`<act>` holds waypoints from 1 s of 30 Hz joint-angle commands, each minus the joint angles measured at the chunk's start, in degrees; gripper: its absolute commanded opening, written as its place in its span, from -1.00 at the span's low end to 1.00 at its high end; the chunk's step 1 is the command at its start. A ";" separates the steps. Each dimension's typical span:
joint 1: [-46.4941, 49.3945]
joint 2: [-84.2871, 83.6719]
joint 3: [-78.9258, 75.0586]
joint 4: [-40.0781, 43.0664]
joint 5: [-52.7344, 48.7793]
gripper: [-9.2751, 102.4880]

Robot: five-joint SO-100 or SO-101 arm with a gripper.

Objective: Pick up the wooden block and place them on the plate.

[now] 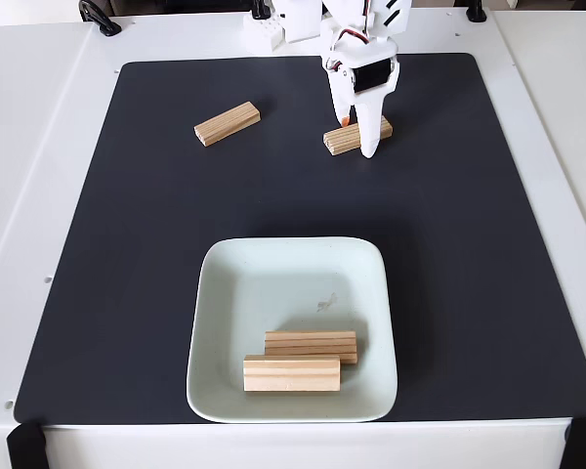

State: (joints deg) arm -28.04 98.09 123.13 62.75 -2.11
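Pine bars are split: we see two wooden blocks (311,345) (291,373) lying in the plate (273,278), touching, and one (227,123) loose on the black mat (469,244). Our gripper (359,135) stands over the fourth block (344,139), fingers astride it; we cannot tell whether they clamp it.

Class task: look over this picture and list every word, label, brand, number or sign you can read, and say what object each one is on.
None: no readable text in the fixed view.
The plate has a faint grey smudge at its centre, not lettering.
The wooden blocks show dark grain lines, no print.
The gripper and the black mat carry no legible label.
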 commanded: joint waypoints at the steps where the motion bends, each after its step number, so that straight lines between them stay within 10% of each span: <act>1: -0.18 0.26 0.35 -0.09 -0.35 -0.37; 12: -0.18 0.26 0.62 -0.09 0.18 -0.85; 30: 0.44 25.66 4.66 -0.18 -0.35 -0.84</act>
State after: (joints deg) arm -28.21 116.72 125.33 63.11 -2.11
